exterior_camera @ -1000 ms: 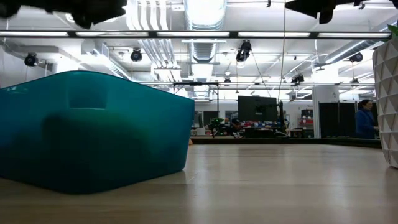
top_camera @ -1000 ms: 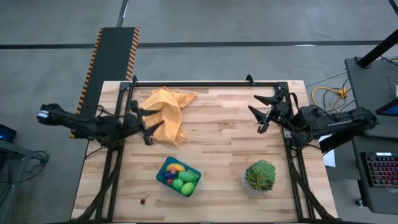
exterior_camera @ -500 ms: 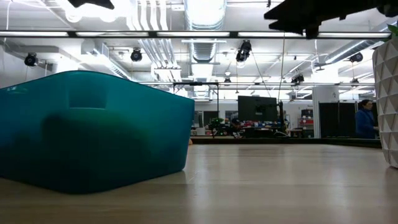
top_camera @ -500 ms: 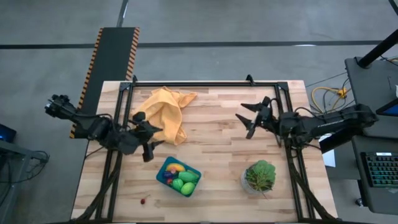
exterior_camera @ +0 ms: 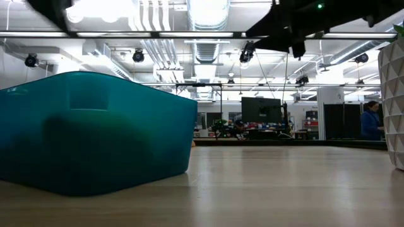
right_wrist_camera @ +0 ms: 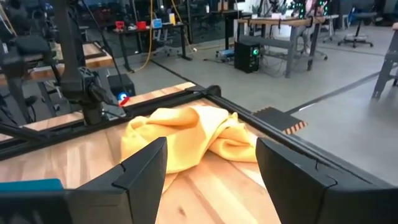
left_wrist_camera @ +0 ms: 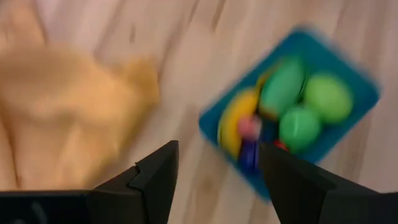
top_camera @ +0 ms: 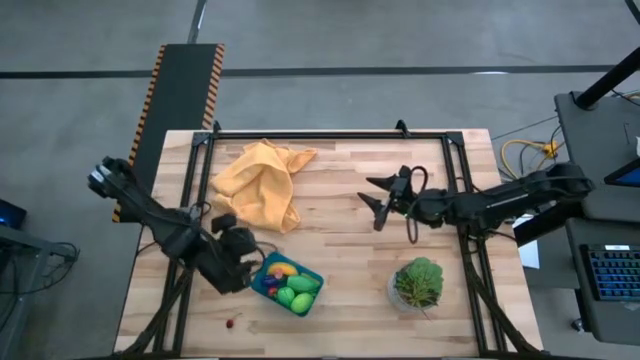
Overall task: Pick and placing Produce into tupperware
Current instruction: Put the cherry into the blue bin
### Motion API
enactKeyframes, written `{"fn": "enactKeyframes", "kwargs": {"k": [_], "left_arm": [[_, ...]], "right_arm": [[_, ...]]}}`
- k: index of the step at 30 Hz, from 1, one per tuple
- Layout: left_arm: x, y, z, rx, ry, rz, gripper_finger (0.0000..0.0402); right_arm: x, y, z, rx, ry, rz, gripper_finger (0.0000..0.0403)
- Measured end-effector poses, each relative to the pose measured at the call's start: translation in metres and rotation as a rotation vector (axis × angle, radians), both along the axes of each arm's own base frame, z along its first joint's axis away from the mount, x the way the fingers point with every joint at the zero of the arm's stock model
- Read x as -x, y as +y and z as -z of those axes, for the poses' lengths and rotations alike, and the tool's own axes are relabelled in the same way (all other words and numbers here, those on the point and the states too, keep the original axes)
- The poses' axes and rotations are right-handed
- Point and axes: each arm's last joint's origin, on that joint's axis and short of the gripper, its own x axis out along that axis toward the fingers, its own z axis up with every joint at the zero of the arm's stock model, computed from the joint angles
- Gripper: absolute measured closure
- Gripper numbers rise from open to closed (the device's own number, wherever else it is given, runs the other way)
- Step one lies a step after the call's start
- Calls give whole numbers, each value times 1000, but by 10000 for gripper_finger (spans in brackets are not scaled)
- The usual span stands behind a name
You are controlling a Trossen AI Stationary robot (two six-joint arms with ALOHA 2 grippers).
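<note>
The teal tupperware (top_camera: 270,272) stands near the table's front edge, left of the middle. It holds produce: a yellow banana (top_camera: 283,268), green ovals (top_camera: 301,287) and small pink and red pieces (left_wrist_camera: 250,126). One tiny red piece (top_camera: 232,322) lies on the wood to the tupperware's near left. My left gripper (top_camera: 248,252) hovers open just left of the tupperware (left_wrist_camera: 357,102), pointing steeply down. My right gripper (top_camera: 372,203) hangs open over the table's middle right, pointing level toward the table's left.
An orange-yellow cloth (top_camera: 262,185) lies crumpled at the far left. A leafy green plant in a pot (top_camera: 418,283) stands at the near right. A black frame (top_camera: 330,134) runs along the table's far edge and sides. Bare wood lies between the tupperware and the plant.
My left gripper has swung from beside the cloth toward the near edge and the tupperware, tipping from about level to steeply down. My right gripper has moved from the right frame toward the table's middle and sunk a little. Both stay open.
</note>
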Motion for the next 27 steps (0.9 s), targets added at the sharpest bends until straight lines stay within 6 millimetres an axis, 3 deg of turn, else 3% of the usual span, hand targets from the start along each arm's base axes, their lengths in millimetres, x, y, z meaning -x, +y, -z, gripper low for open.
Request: {"fn": "enactKeyframes", "kwargs": {"k": [5, 10, 15, 21, 27], "left_arm": [[7, -20, 24, 124, 252, -103, 196], [10, -46, 32, 241, 334, -166, 196], [6, -61, 43, 380, 467, -385, 196], [-9, -87, 68, 522, 548, -557, 196], [-27, -109, 87, 596, 580, -574, 196]], "right_arm": [[-18, 3, 1, -15, 22, -5, 165], [-37, 5, 1, -11, 45, -5, 165], [-56, 8, 3, 15, 79, -8, 165], [-73, 11, 7, 56, 123, -14, 165], [-78, 11, 11, 63, 139, -15, 165]]}}
